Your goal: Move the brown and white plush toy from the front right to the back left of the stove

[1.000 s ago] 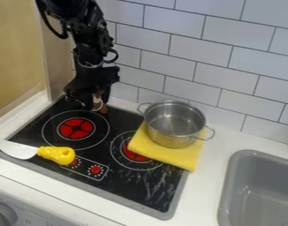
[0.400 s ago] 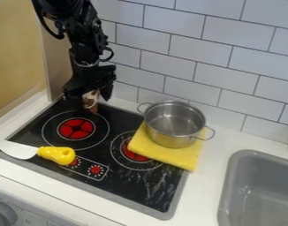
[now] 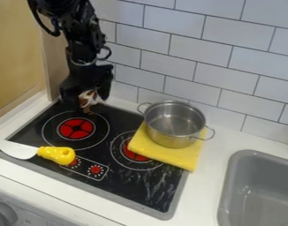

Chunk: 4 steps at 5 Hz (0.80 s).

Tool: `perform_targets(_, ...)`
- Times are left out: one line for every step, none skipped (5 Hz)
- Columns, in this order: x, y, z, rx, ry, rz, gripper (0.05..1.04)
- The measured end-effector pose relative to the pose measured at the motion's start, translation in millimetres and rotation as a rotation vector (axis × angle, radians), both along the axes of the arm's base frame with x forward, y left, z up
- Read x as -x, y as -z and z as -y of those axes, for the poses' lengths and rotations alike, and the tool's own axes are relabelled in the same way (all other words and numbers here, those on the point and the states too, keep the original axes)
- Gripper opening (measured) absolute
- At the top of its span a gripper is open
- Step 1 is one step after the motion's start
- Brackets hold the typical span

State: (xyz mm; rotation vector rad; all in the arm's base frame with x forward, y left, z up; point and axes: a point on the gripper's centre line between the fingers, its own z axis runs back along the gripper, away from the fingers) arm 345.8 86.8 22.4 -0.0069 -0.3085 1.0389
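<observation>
And the arm (image 3: 81,44) barely moves, the small brown-and-white item (image 3: 86,101) still beneath it! Now the black stovetop (image 3: 126,187) sits set into the white worktop (image 3: 220,132), a level bed for everything here. The folded yellow cloth (image 3: 164,154) lies partly on it, apparently padding beneath the steel pot (image 3: 175,121). The yellow-handled spatula (image 3: 56,154) rests flat at front left, well apart. Up at the back-left corner, the gripper (image 3: 85,96) appears clamped on the item from above, leaving its lower end exposed: mottled, irregular, reddish-brown with white patches.
</observation>
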Motion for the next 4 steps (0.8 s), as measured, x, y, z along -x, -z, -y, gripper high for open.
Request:
perform_targets(4.3,-24.8,0.4,-0.036,-0.018,0.050,0.999)
perform_targets(8.8,-48.8,4.6,-0.060,-0.010,0.104,0.999)
perform_targets(16.4,-66.7,8.5,-0.068,-0.020,0.148,0.999)
perform_targets(24.9,-75.7,13.8,-0.064,0.018,0.179,0.999)
